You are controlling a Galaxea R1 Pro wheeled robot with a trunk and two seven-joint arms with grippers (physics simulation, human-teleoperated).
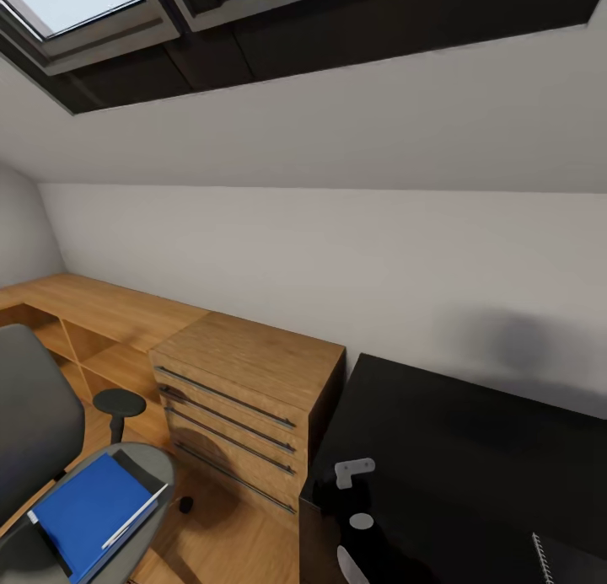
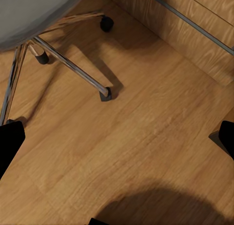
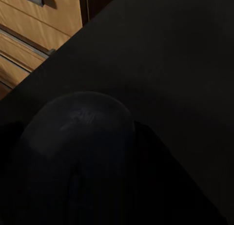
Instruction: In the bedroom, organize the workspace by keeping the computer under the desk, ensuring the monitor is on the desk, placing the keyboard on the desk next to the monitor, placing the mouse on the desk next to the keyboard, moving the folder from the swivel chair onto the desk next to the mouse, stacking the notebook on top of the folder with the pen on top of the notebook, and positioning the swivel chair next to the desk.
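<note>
My head view cuts the swivel chair [image 1: 34, 415] at its left edge and the notebook [image 1: 573, 559] at the corner; I can't tell whether my right fingers [image 3: 161, 171] touch the mouse [image 3: 80, 152]

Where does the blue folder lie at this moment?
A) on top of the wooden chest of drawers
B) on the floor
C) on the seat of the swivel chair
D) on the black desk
C: in the head view the blue folder lies flat on the grey seat of the swivel chair, with a thin pale pen resting on it.
</note>
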